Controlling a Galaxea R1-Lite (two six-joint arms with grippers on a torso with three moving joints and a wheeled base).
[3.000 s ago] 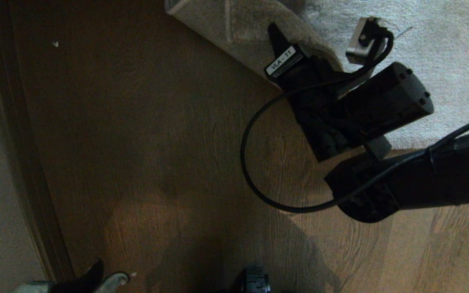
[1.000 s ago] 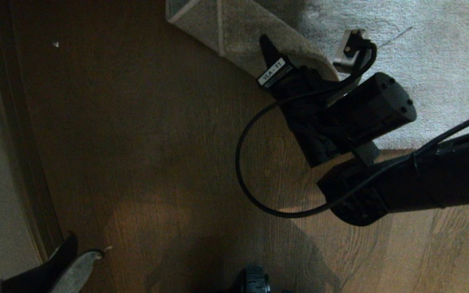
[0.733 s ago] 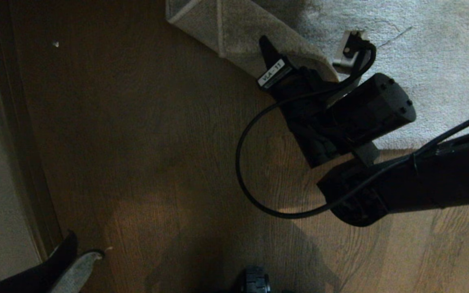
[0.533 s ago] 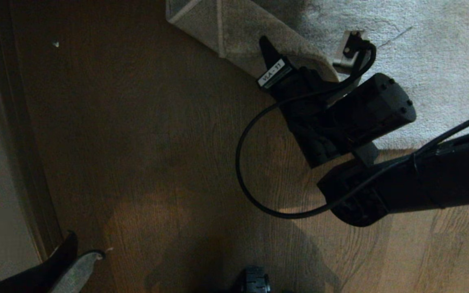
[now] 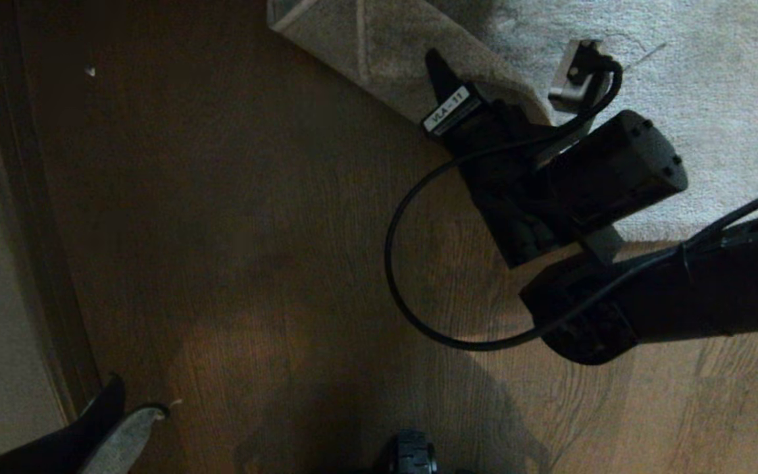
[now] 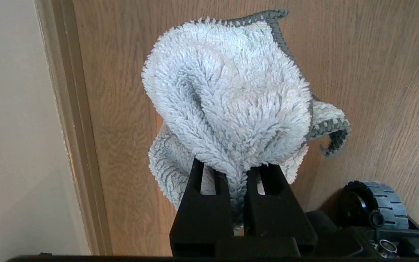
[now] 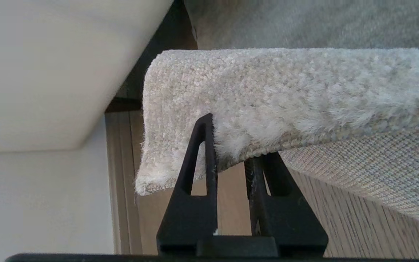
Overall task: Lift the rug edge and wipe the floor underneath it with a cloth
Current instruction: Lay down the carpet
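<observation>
The right gripper [image 5: 441, 69] has drifted a touch toward the open rug since a second ago, taking the pinched rug edge [image 5: 379, 59] with it, while the left gripper [image 5: 112, 411] has not budged from the near left corner of the head view. The right gripper's fingers [image 7: 204, 145] are clamped on the rug edge [image 7: 231, 145]: one finger lies against the pile side, the other presses the woven backing, and the border sits gripped between them. Beyond the fingertips the rug's corner droops down, and the lifted strip stands clear of the floor [image 7: 231, 203], so brown planks show just under and behind the fingers. The left gripper's fingers [image 6: 204, 196] are closed tight on the cloth [image 6: 227, 98], a fluffy pale rag with a grey stitched hem. It bunches out past the fingertips and hangs over the floor [image 6: 376, 72], with the skirting board [image 6: 71, 109] off to one side and a base wheel [image 6: 376, 203] beside the fingers.
</observation>
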